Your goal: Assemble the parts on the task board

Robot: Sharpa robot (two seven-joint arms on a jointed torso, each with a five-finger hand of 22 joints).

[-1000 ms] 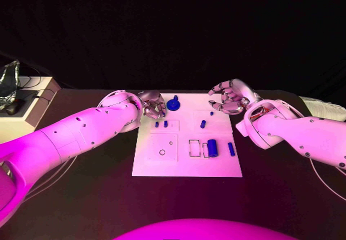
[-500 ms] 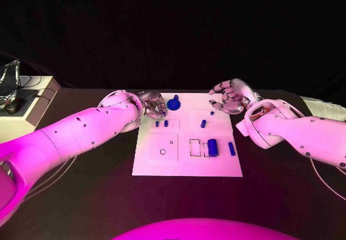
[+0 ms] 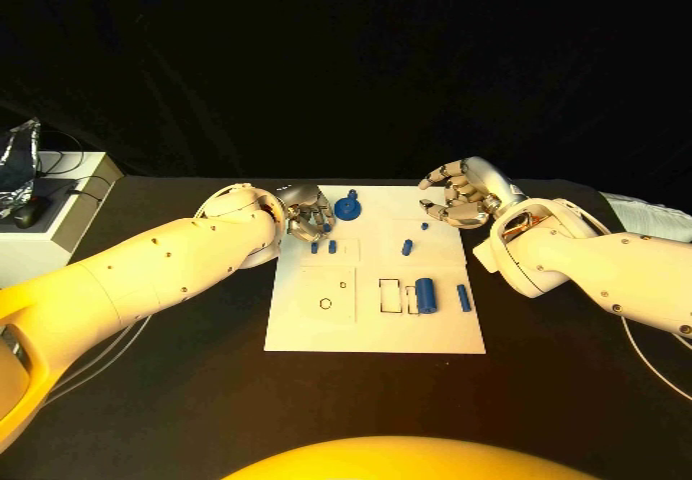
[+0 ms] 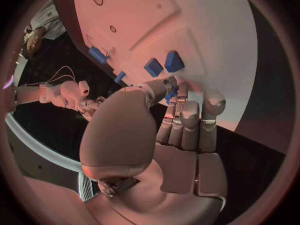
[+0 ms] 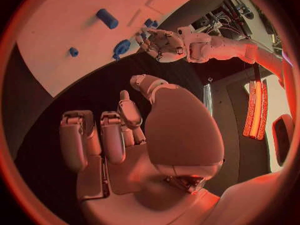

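While the left hand hangs over the far left corner of the task board, it pinches a small blue part at its fingertips. Beside it on the board sits a round blue part. At the board's far right corner the right hand hovers, fingers curled, holding nothing.

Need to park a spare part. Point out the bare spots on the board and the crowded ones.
Free: the near strip of the task board, below the outlined squares, and the black table round it. Crowded: the far edge, where the left robot hand and right robot hand flank the round blue part.
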